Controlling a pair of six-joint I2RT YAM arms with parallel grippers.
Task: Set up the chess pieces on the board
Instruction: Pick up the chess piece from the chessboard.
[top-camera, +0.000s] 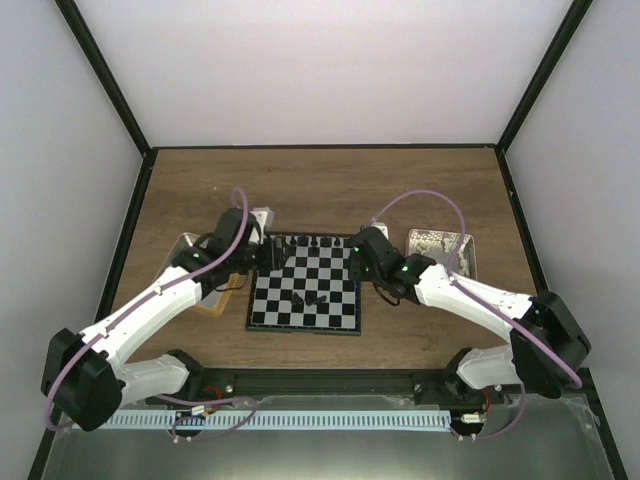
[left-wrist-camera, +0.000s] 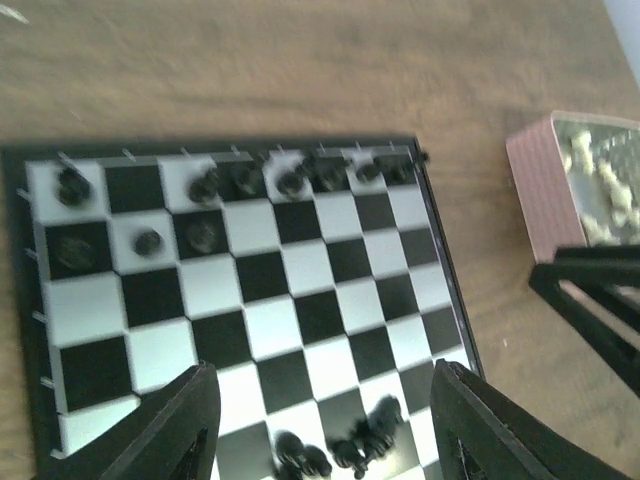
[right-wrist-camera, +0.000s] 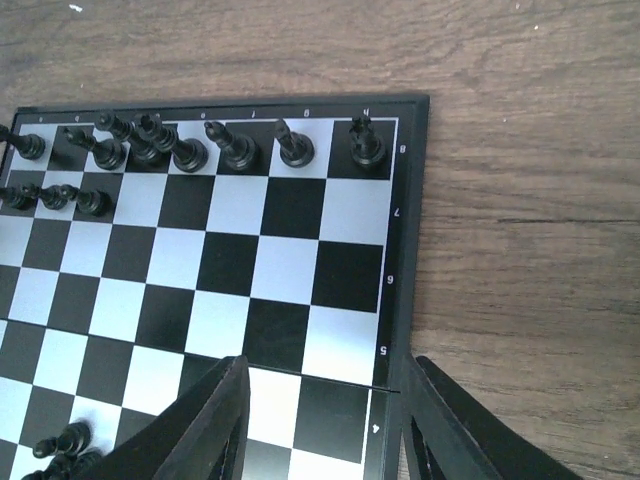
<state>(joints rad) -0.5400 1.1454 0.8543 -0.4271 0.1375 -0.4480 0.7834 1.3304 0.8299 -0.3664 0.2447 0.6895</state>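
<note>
**Loose pieces framed by the left fingers, off to one side of the right**

The board (top-camera: 305, 285) is laid flat on the surface (top-camera: 320, 185) between the two arms. Its far row is filled with standing chess pieces (right-wrist-camera: 228, 150), except for the second square from the left. A few more are stood in the second row towards the left side, and the rest of that row is bare. A small cluster of loose pieces (left-wrist-camera: 345, 448) is gathered on the squares towards the near edge, about the middle columns. Whether these are upright or tipped over cannot be told: they are blurred in the left wrist view and cut by the frame edge in the right wrist view. No long axis can therefore be given.

The left fingers (left-wrist-camera: 205, 400) are held apart with nothing between them, over the left part of the board. In the left wrist view the cluster is seen low in the frame, inside the gap between the two fingers and nearer the right-hand one.

The right fingers (right-wrist-camera: 225, 400) are likewise apart and empty, over the board's right edge. From there the cluster is seen outside their span, well off beyond the left-hand finger, in the bottom corner of the view.

From above, neither arm is clearly nearer to the cluster. The coming pick is therefore judged to turn on alignment, not on nearness. The left fingers are lined up with the cluster, whereas a sideways traverse would be required of the right. As the loose pieces appear to be touching one another, two could be caught at once when the fingers are closed.
</note>
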